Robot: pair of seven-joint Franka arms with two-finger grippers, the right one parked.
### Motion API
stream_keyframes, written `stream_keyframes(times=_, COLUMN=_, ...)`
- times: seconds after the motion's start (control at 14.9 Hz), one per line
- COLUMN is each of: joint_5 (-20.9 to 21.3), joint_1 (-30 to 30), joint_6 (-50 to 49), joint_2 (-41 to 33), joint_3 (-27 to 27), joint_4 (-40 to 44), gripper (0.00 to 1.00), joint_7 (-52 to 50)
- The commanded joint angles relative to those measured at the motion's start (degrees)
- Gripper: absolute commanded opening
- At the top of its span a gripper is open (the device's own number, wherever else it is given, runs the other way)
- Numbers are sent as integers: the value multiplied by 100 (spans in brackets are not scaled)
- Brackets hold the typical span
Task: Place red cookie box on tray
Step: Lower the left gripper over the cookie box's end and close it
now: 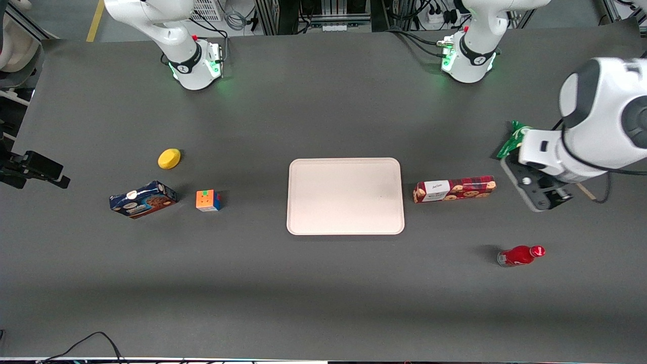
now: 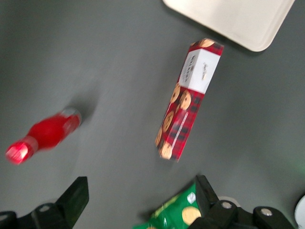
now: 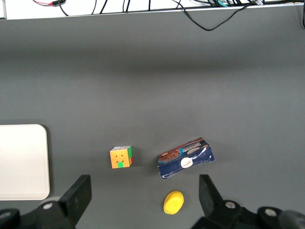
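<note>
Left wrist view shows your fingers [image 2: 76, 198] spread wide with nothing between them — the gripper [image 2: 140, 200] hovers over the counter [image 2: 105, 62] above a green bag [image 2: 174, 213], near the box's [image 2: 188, 98] cookie-patterned end. The box lies flat, just beside the tray [image 1: 345, 196], not on it; grasp, lift and placement all remain. The tray is bare, and the bottle [image 1: 519, 255] sits well apart.
</note>
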Motion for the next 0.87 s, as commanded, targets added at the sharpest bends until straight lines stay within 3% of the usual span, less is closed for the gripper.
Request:
stream_keyframes(times=0.0, joint_5=-212, joint_1=-215, joint_6=1242, joint_2=-207, joint_3=37, joint_4=-1155, gripper=100, joint_7=899)
stream_keyframes(times=0.34, joint_5=-247, joint_1=-392, joint_6=2729, joint_2=-233, joint_3=-33, joint_4=-2352, gripper=100, joint_7=990)
stream_keyframes(times=0.81, joint_5=-247, joint_1=-471, joint_6=4084, joint_2=-128, joint_3=-78, joint_4=-3346, gripper=100, joint_7=999)
